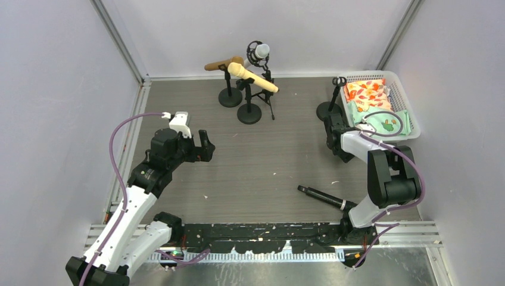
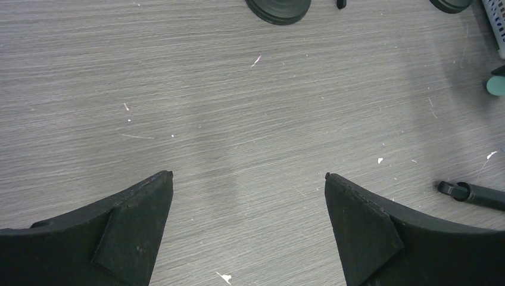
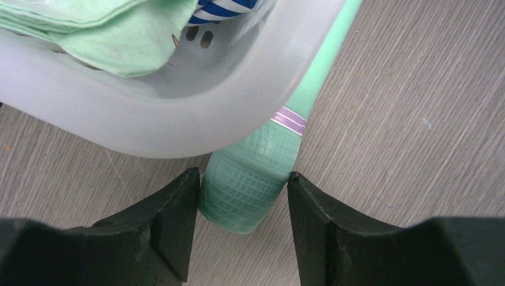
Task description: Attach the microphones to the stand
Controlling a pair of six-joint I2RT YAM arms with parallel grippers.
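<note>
Three stands at the back hold a metallic gold microphone [image 1: 221,64], a cream-yellow microphone [image 1: 253,78] and a white microphone [image 1: 261,51]. A further stand [image 1: 335,95] beside the basket carries none. The black microphone [image 1: 321,196] lies on the table near my right arm's base and shows in the left wrist view [image 2: 473,194]. The teal green microphone [image 3: 250,179] lies on the table against the basket. My right gripper [image 3: 243,176] has both fingertips touching its head. My left gripper [image 2: 248,175] is open and empty above bare table at mid-left [image 1: 205,146].
A white plastic basket [image 1: 411,113] with orange-patterned cloth and green cloth stands at the back right; its rim [image 3: 149,131] overhangs the teal microphone's handle. Round stand bases [image 2: 279,7] sit ahead of my left gripper. Walls enclose the table on three sides.
</note>
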